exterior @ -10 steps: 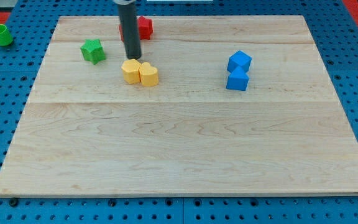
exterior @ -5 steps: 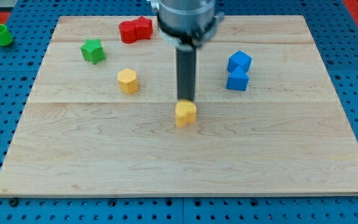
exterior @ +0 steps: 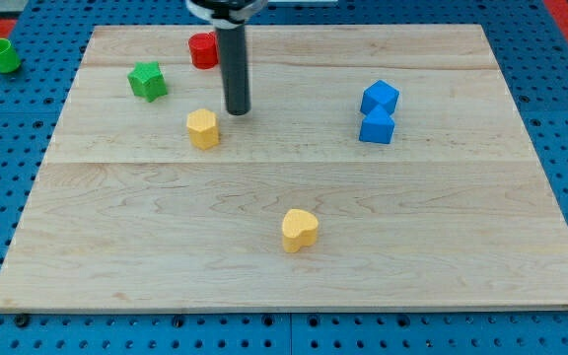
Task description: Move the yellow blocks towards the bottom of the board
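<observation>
My tip (exterior: 237, 110) rests on the wooden worktop (exterior: 442, 247) just to the view's right of and slightly above the yellow hexagonal block (exterior: 202, 128), not touching it; the arm carries no gripper. The yellow heart-shaped block (exterior: 300, 229) sits alone toward the view's bottom, short of that edge. A green star block (exterior: 147, 80), red block (exterior: 202, 49) and two touching blue blocks (exterior: 378, 111) stay near the top.

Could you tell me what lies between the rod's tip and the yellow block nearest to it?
Nothing: in the camera view, only bare board separates my tip from the yellow hexagonal block, which sits just to the tip's lower left, apart from it.
</observation>
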You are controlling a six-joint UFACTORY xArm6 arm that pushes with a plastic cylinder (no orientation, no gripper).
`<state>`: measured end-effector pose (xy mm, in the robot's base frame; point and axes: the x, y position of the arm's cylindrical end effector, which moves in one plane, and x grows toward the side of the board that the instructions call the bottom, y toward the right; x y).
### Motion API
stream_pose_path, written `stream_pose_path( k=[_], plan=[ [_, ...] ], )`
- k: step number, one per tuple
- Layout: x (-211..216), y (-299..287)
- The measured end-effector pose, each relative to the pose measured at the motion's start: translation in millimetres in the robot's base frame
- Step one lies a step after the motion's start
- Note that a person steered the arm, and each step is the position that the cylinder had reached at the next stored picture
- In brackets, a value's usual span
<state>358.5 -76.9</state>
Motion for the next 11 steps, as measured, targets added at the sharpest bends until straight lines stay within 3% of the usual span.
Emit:
stream_pose_path(
  k=[1, 2, 3, 4, 6, 8, 9, 10, 11],
  plan=[
    [7.6, -30.7],
    [82.3, 30.5],
    [120.9, 77.9],
    [75.0, 75.6],
    [44.0, -34.2],
    [144.3, 34.5],
    [131.0, -5.9],
    [147.5, -28.2],
    [163.6, 8.2]
  ],
)
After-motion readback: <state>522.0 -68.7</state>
